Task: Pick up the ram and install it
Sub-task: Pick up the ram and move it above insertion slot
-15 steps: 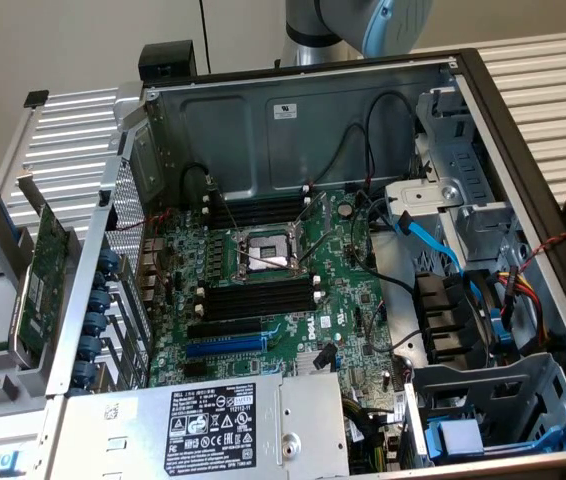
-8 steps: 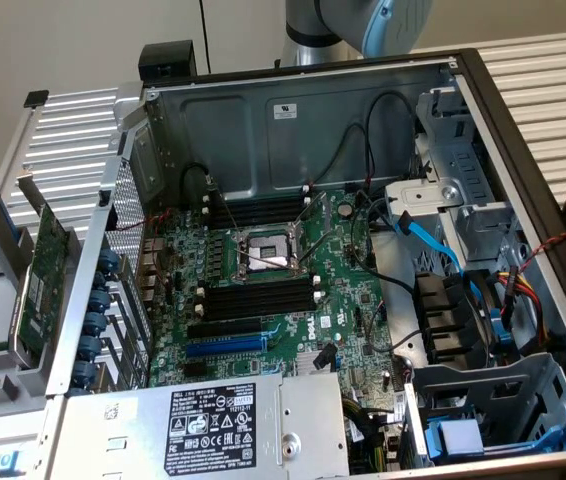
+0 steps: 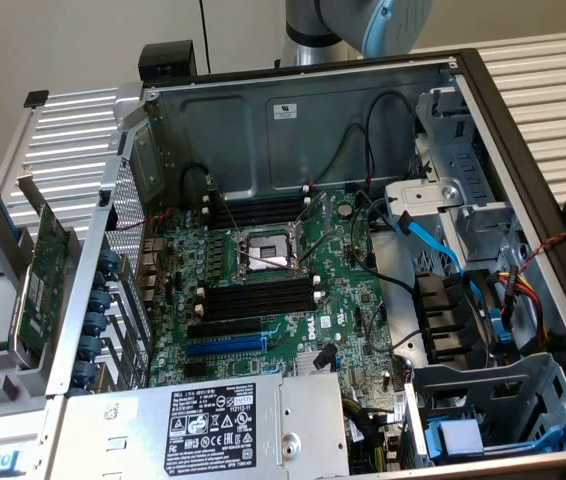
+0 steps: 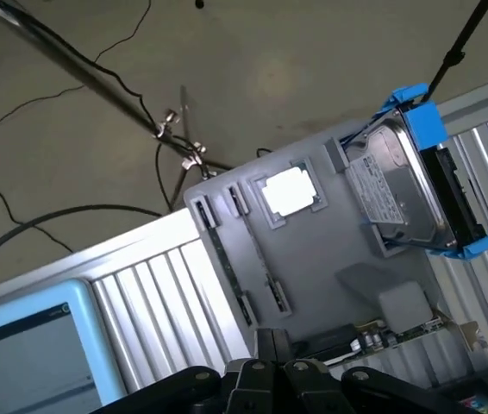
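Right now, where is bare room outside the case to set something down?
Bare ribbed table at the exterior view's upper left, between case and grey tray, and past the case's wall on that view's right. Crowded: tray with hard drive and expansion card; cabled motherboard.

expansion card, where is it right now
The expansion card stands on edge at the exterior view's left, just outside the open computer case.

An open computer case (image 3: 293, 130) lies beside a grey tray (image 4: 330, 250) bearing, seemingly, a hard drive (image 4: 399, 185).

Open-topped case (image 3: 263, 120), black cables (image 3: 335, 160) close beside the upper memory slots (image 3: 256, 210)
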Motion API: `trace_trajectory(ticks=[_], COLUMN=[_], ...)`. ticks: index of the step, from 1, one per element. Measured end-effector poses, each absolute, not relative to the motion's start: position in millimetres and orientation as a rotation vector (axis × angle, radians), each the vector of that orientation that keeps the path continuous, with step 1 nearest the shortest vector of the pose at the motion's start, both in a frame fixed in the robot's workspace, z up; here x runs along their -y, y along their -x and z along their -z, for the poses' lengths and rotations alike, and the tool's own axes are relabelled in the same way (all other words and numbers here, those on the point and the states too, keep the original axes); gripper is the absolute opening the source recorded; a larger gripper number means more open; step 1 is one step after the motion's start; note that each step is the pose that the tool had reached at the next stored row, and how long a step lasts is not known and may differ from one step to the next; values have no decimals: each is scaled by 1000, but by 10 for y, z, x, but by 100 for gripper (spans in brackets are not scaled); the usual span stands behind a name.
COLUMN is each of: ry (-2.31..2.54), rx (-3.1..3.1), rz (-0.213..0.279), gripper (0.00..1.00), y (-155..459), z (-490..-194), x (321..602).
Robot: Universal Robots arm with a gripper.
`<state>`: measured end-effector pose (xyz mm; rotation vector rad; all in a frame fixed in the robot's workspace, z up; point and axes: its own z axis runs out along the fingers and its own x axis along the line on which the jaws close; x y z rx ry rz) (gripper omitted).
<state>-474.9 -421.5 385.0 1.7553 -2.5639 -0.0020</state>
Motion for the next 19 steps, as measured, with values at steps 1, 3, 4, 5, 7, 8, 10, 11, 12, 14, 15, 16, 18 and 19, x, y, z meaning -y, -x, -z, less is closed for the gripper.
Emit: trace_trajectory(ticks=[1,3,4,5,7,8,10,11,12,14,15,16,18,19], ry=[-1778,-1826,-1848,-1871,-1916,-1938,-1982,-2003,-2025,-2066,-2085,-2105,-2135,-2147], rx=[2548,2514,2498,2480,2446,2429,2393,2375,2357,2324,2310,2294,2272,2266], rz=[2,1,0,0,-1,-2,-3,-3,-4,-8,-10,-11,-10,-6], gripper=[10,10,10,10,10,10,10,10,10,10,10,10,10,10], y=[4749,4749,4749,4749,4749,4749,4749,4749,4749,4749,4749,4749,4751,4756], z=[-3848,-3841,-3838,-3835,-3829,-3825,-3819,-3816,-3813,-3805,-3800,-3795,-3784,-3776], x=[4215,4215,4215,4215,4215,4215,4215,4215,4215,4215,4215,4215,4215,4215])
